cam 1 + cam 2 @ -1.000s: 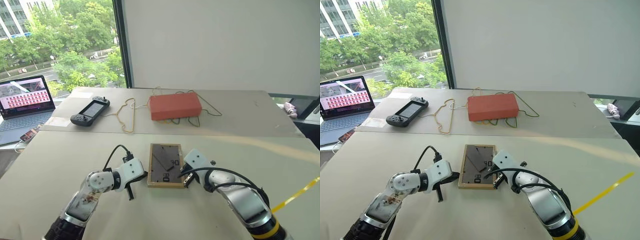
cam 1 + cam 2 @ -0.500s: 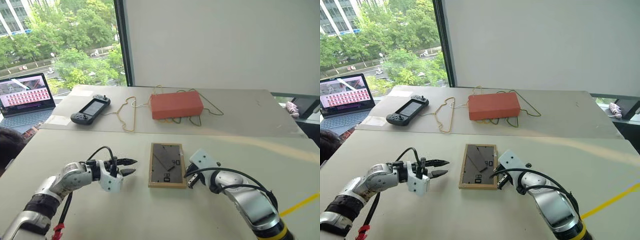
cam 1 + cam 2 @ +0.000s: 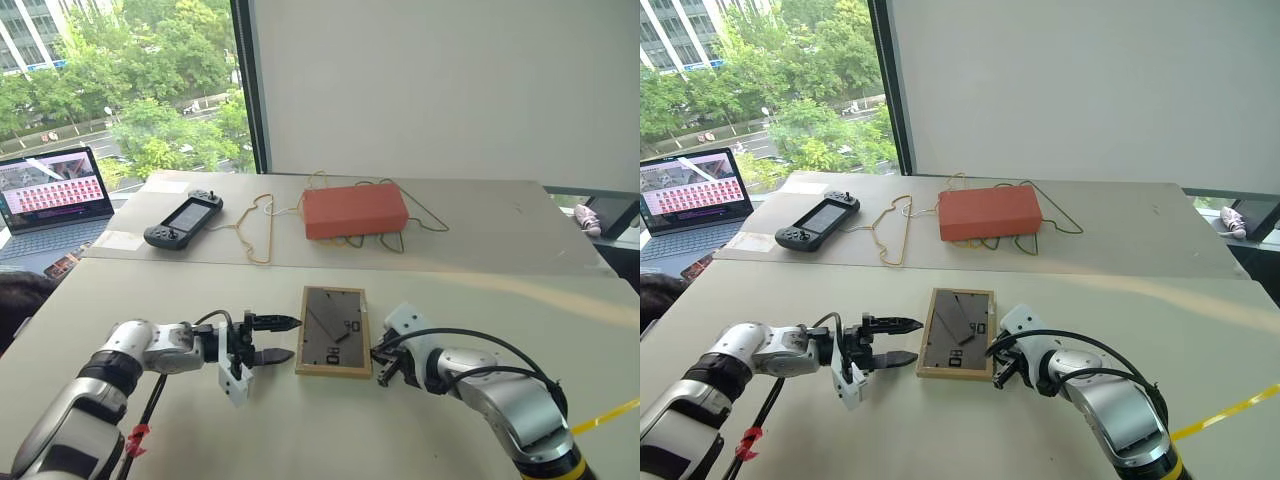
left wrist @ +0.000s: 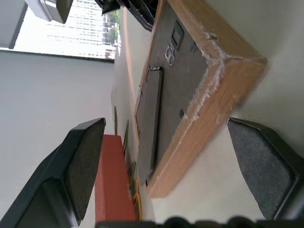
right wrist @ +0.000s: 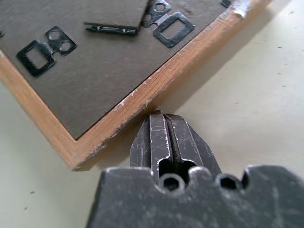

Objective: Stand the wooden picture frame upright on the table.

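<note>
The wooden picture frame (image 3: 333,331) lies flat on the beige table (image 3: 420,440), dark grey back up, with its fold-out stand and clips showing. My left gripper (image 3: 282,339) is open just left of the frame, level and pointing at its left edge; in the left wrist view the frame's corner (image 4: 209,90) sits between the two spread fingers. My right gripper (image 3: 383,357) is shut and empty, its tips at the frame's near right edge (image 5: 156,92).
An orange-red box (image 3: 355,211) with a yellow-green cord lies beyond the frame. A black handheld game console (image 3: 182,219) sits at the far left, with a laptop (image 3: 52,198) on the table's left edge. A yellow tape strip (image 3: 605,418) runs at the right.
My left gripper rolled over, swung level to face the frame's left edge and opened wide. The right gripper drew back slightly along the frame's right edge. The frame has not moved.
</note>
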You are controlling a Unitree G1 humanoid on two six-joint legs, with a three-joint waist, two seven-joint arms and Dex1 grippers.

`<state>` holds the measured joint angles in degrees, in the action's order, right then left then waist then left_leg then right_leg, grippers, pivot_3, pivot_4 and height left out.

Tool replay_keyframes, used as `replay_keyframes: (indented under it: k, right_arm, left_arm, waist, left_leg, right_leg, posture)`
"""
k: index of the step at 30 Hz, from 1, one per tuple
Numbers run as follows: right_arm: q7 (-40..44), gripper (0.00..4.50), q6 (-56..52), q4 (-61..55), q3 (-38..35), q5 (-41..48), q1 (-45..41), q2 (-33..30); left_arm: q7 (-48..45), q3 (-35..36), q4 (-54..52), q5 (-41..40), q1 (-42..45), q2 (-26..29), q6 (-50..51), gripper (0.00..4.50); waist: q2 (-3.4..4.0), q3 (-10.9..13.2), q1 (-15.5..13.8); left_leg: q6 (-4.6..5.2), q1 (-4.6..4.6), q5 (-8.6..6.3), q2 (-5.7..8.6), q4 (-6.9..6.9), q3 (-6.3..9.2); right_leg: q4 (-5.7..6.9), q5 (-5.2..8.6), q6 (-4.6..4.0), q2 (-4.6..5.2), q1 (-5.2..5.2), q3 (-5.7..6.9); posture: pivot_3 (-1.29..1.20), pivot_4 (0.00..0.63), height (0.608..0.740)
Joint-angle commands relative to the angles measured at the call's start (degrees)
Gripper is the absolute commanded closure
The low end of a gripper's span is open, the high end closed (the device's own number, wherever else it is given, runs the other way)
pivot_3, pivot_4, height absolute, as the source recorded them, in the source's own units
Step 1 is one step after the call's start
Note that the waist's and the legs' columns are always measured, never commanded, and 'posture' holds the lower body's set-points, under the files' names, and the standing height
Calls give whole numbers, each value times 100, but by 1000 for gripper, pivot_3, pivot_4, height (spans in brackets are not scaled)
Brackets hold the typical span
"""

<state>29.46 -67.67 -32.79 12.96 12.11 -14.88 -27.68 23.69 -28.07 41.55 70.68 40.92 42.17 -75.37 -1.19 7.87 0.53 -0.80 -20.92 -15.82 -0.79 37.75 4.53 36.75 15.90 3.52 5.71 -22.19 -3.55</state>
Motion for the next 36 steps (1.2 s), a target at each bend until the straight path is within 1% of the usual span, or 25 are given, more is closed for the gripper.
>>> replay_keyframes:
  k: [1, 7, 13, 15, 16, 22, 23, 28, 31, 33, 34, 36]
  right_arm:
    - [-37, 4500, -56, 129, 457, 127, -153, 219]
    - [-167, 4500, 127, 536, 652, -11, -426, 323]
    - [-199, 4500, 207, 635, 595, -15, -463, 255]
    - [-209, 4500, 222, 638, 576, -28, -406, 181]
    - [-210, 4500, 232, 640, 557, -24, -381, 158]
    - [-234, 4500, 253, 624, 409, -11, -315, 18]
    - [-238, 4500, 249, 602, 374, -10, -296, -28]
    - [-125, 4500, 372, 465, -133, 70, -200, -438]
    - [88, 4500, 713, 876, -768, 84, -596, -940]
    - [267, 3906, 962, 1313, -1056, 224, -1140, -1049]
    - [386, 3697, 1026, 1485, -1061, 364, -1408, -956]
    - [631, 2976, 1069, 1730, -1004, 597, -1795, -741]
  left_arm:
    - [512, -887, 456, 671, 213, -389, 397, 58]
    - [1124, -1503, 826, 741, 548, -633, 521, 58]
    - [1328, -1768, 947, 550, 676, -568, 426, 58]
    - [1330, -1816, 1020, 492, 699, -515, 380, 607]
    - [1312, -1847, 1063, 484, 708, -495, 383, 763]
    - [1357, -1931, 1014, 383, 696, -409, 490, 3174]
    - [1342, -1921, 1001, 342, 677, -400, 521, 3411]
    - [1206, -1792, 783, 29, 544, -384, 642, 3404]
    - [1041, -1697, 631, -192, 380, -378, 700, 3404]
    - [941, -1660, 475, -247, 255, -362, 817, 3404]
    - [877, -1638, 426, -293, 207, -358, 836, 3404]
    - [777, -1598, 358, -367, 146, -357, 862, 3404]
  waist:
    - [3, -6, -7]
    - [-5, -17, 18]
    - [-6, -20, 21]
    - [-6, -20, 21]
    - [-6, -20, 24]
    - [-6, -20, 27]
    - [-9, -18, 24]
    - [-9, -18, 10]
    - [-6, -16, 12]
    - [15, 0, 33]
    - [22, 4, 44]
    - [29, 1, 73]
  left_leg:
    - [-2, 5, 1, 0, 0, 0]
    - [-6, 22, 4, 0, 0, 0]
    - [-8, 26, 5, -1, 0, 0]
    - [-9, 26, 5, 0, 0, 0]
    - [-9, 25, 5, 0, 0, 0]
    - [-9, 16, 5, 0, 0, 0]
    - [-9, 16, 5, 0, 0, 0]
    - [-9, 7, 5, 1, 0, 0]
    - [-10, 1, 6, 4, 0, -1]
    - [-11, 1, 6, 7, 1, -3]
    - [-15, 2, 9, 8, 1, -9]
    - [-13, 13, 8, 5, -2, -10]
  right_leg:
    - [3, 0, 0, 0, 4, 0]
    - [18, 1, 2, 0, 13, -1]
    - [25, 1, 2, -1, 12, -1]
    - [24, 1, 2, -1, 12, -1]
    - [24, 1, 2, -1, 11, -1]
    - [21, 2, 2, 0, 2, -1]
    - [21, 2, 2, 0, 2, -1]
    - [14, 2, 4, 1, -1, 0]
    - [9, 2, 4, 5, -4, 0]
    - [9, 2, 3, 9, -4, -1]
    - [10, 2, 3, 11, -8, -4]
    - [23, 2, 3, 6, -9, -6]
  posture:
    - [0, 150, 740]
    - [0, 150, 740]
    - [0, 150, 740]
    - [0, 150, 740]
    - [0, 150, 740]
    - [0, 150, 740]
    - [0, 150, 740]
    - [0, 150, 740]
    - [0, 150, 740]
    - [0, 150, 740]
    - [0, 150, 740]
    - [0, 150, 740]
